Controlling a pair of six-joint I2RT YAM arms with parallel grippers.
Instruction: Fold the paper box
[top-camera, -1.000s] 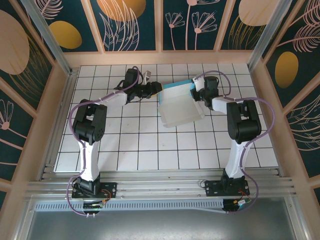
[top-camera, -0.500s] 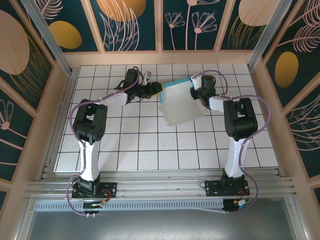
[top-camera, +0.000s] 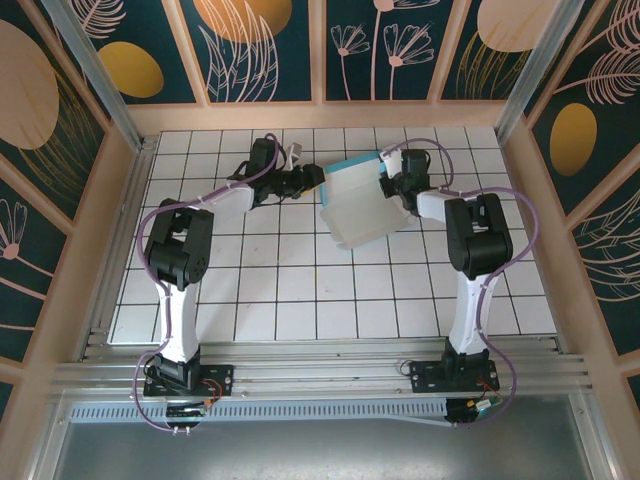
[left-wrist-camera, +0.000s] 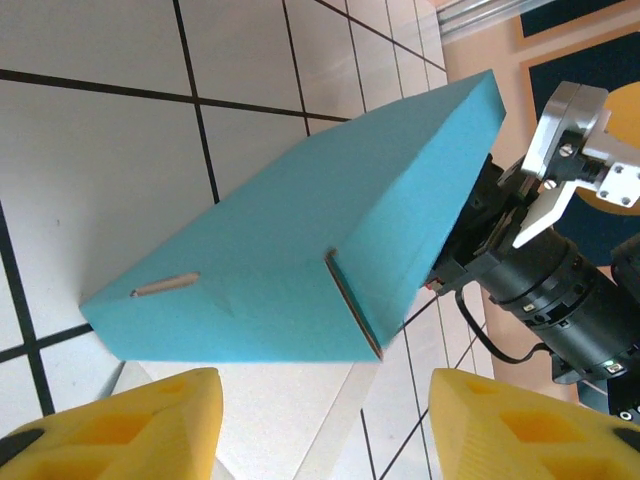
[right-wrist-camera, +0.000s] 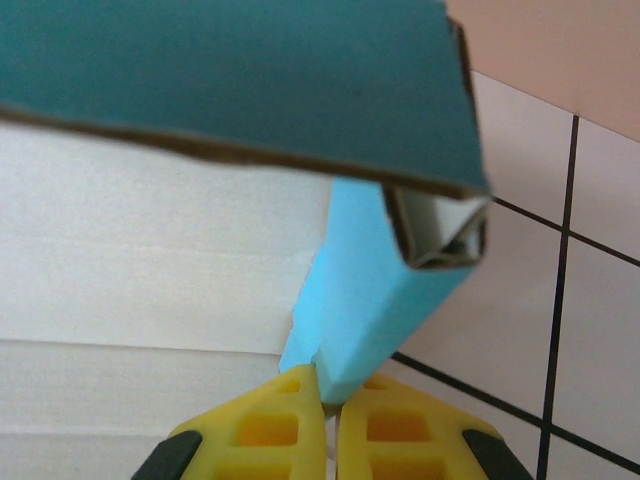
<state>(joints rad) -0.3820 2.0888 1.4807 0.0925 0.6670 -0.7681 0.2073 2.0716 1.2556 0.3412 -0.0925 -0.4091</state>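
The paper box (top-camera: 362, 208) lies half-folded at the back middle of the table, its pale face up and a turquoise wall (top-camera: 352, 165) raised along the far edge. My left gripper (top-camera: 319, 178) stands open just left of it. In the left wrist view the box's turquoise side (left-wrist-camera: 320, 250) lies ahead of that gripper (left-wrist-camera: 325, 430), with nothing between the yellow fingers (left-wrist-camera: 120, 425). My right gripper (top-camera: 389, 186) is at the box's right end. It is shut (right-wrist-camera: 330, 395) on the lower edge of a folded turquoise side wall (right-wrist-camera: 385, 290), below a dark teal flap (right-wrist-camera: 230, 70).
The white tiled table (top-camera: 300, 290) is ringed by a low wooden wall (top-camera: 320, 115), with aluminium rails at the near edge (top-camera: 320, 375). The right arm's wrist (left-wrist-camera: 545, 270) shows just behind the box in the left wrist view.
The right gripper has closed onto the box's right side wall and edged left. The left gripper's jaws have widened a little. The box has turned slightly.
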